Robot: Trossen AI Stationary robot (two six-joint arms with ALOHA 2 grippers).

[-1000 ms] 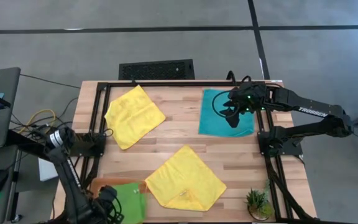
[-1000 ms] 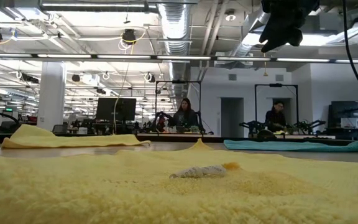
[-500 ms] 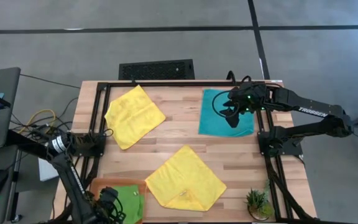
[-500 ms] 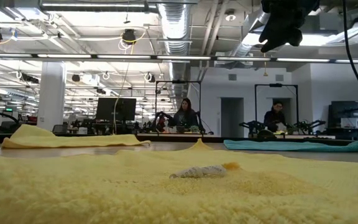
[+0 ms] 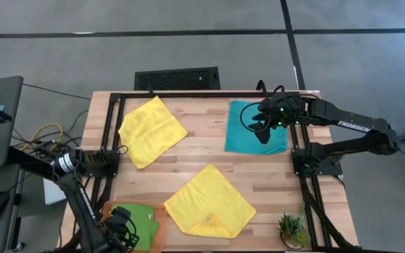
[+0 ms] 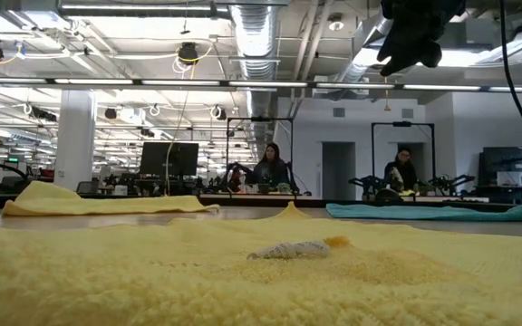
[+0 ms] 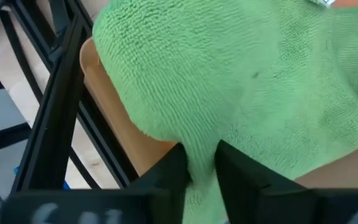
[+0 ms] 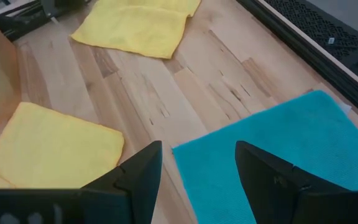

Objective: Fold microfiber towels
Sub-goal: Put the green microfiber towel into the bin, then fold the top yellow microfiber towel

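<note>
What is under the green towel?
The green towel lies on an orange tray, between the opening fingers of the left end effector. Most of the tray's floor is covered, so anything beneath cannot be seen.

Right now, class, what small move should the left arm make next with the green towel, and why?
Probably keep opening the left claw and let go: it is already opening around the lime green towel, which already lies folded on the orange tray. The right claw hovers open over the teal towel.

The wooden table [image 5: 202,158] is carrying two yellow towels [image 5: 152,130] [image 5: 209,202], a teal towel [image 5: 248,133] lying flat, an orange tray [image 5: 157,232] bearing a green towel [image 5: 138,218]; a small potted plant [image 5: 292,228] is standing at one corner.
</note>
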